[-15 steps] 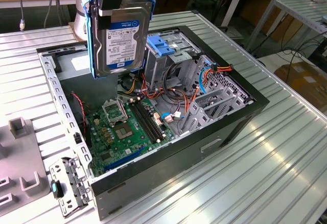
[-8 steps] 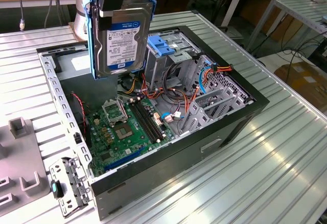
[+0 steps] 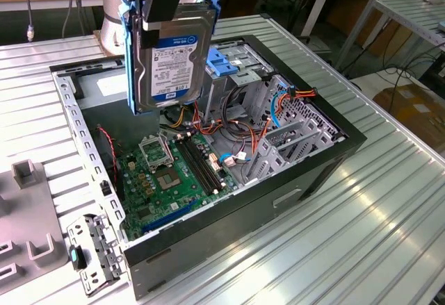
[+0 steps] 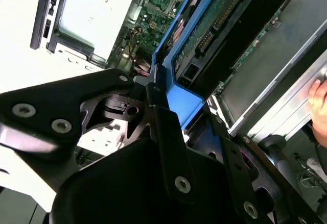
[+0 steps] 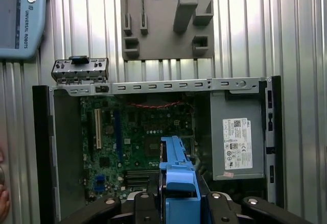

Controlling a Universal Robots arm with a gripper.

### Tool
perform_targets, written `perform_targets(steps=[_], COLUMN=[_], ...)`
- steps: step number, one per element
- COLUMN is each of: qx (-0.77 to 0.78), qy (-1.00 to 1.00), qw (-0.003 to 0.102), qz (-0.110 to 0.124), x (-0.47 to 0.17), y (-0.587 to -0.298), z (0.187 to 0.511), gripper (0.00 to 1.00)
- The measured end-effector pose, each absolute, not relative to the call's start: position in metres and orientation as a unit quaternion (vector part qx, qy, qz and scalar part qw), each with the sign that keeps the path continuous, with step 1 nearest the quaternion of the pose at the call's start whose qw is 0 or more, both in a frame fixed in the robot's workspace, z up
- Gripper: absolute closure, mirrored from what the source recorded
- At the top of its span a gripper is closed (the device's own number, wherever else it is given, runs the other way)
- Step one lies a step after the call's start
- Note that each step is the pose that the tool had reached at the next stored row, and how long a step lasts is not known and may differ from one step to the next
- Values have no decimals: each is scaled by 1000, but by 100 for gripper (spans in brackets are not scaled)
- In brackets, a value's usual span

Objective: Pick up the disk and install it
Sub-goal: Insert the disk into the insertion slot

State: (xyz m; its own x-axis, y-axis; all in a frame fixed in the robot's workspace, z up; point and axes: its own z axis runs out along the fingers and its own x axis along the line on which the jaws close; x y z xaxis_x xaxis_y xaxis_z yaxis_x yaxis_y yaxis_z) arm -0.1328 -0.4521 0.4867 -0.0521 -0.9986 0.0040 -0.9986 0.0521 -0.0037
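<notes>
**Inspector:** Status of the pick-up?

**Examiner:** Complete, in my judgement. The disk (image 3: 170,62) is off every surface and carried by the gripper (image 3: 169,10). The jaws are closed on its upper end, clamped across the disk's thickness.

**Inspector:** Location of the item?

**Examiner:** In the exterior view it is suspended upright above the open computer case (image 3: 243,211). It sits over the end toward that view's left, with the motherboard (image 3: 174,173) below it. It touches neither the board nor the case walls.

**Inspector:** And installation?

**Examiner:** Outstanding. The disk is seated nowhere. The metal cage (image 3: 295,135) at the case's far end, toward the exterior view's right, is well apart from it.

**Inspector:** Condition of the disk?

**Examiner:** Flat rectangular dark metal body, with a white-and-blue label facing the exterior camera. Blue plastic rails run down both long edges, and one end of them shows in the first wrist view (image 5: 179,183). The second wrist view shows the connector edge. No damage is apparent.

**Inspector:** Anything else?

**Examiner:** A person's hand (image 4: 319,101) is beside the case, clear of the gripper
</notes>
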Motion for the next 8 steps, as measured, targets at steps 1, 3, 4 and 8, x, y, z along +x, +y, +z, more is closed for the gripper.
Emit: perform_targets(steps=[1, 3, 4, 8], qx=[688, 688, 688, 688], qy=[-725, -725, -725, -725], qw=[0, 0, 0, 0], qz=[3, 3, 3, 3], x=[-129, -121, -117, -97], y=[-453, -453, -453, -453], z=[487, 487, 487, 487], gripper=[63, 63, 63, 63])
